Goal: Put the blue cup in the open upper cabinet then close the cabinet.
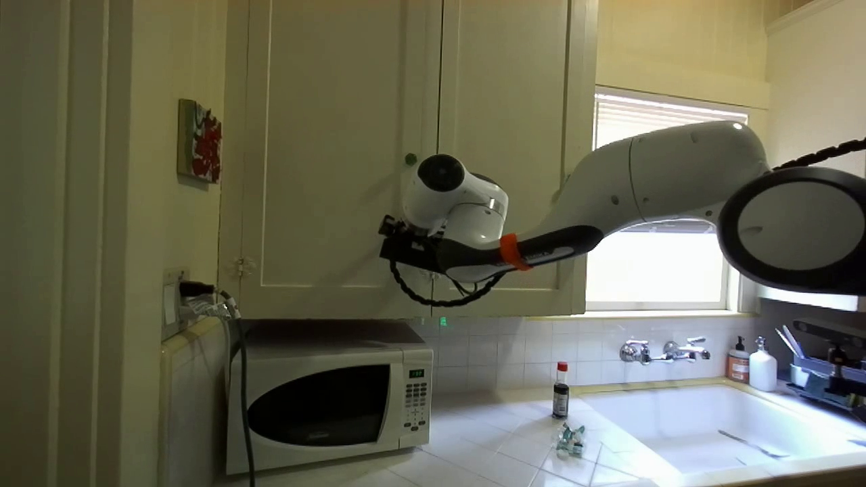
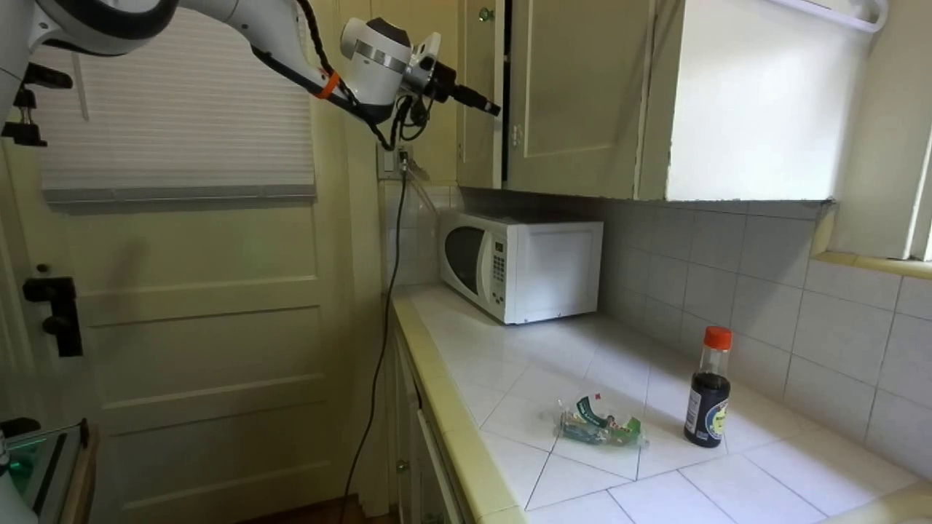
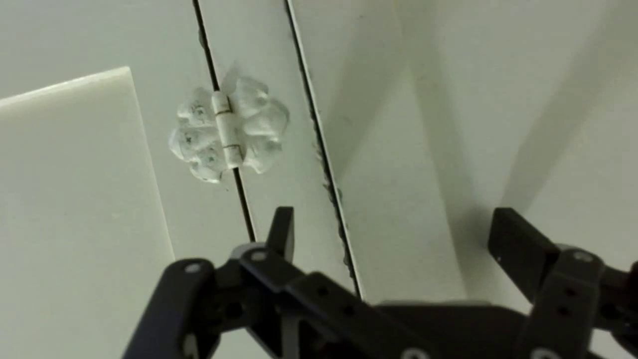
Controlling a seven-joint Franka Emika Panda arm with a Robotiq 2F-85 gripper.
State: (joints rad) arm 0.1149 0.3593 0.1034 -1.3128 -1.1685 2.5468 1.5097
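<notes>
The cream-white upper cabinet with panelled doors [image 1: 331, 149] hangs above the boxy white microwave [image 2: 555, 273]. The black two-fingered hand [image 3: 395, 219] faces that cabinet, higher than the microwave, its fingers spread wide; whether it touches a door I cannot tell, nor where the blue cup is. The wrist view has a door seam running between the fingers and, close up, a white-painted hinge [image 3: 228, 129]. In an exterior view a dark gap shows above the microwave, along the door with the round green knob [image 2: 486, 14]. Chrome wall taps [image 1: 671, 350], beyond the microwave's keypad side, appear in an exterior view alone.
</notes>
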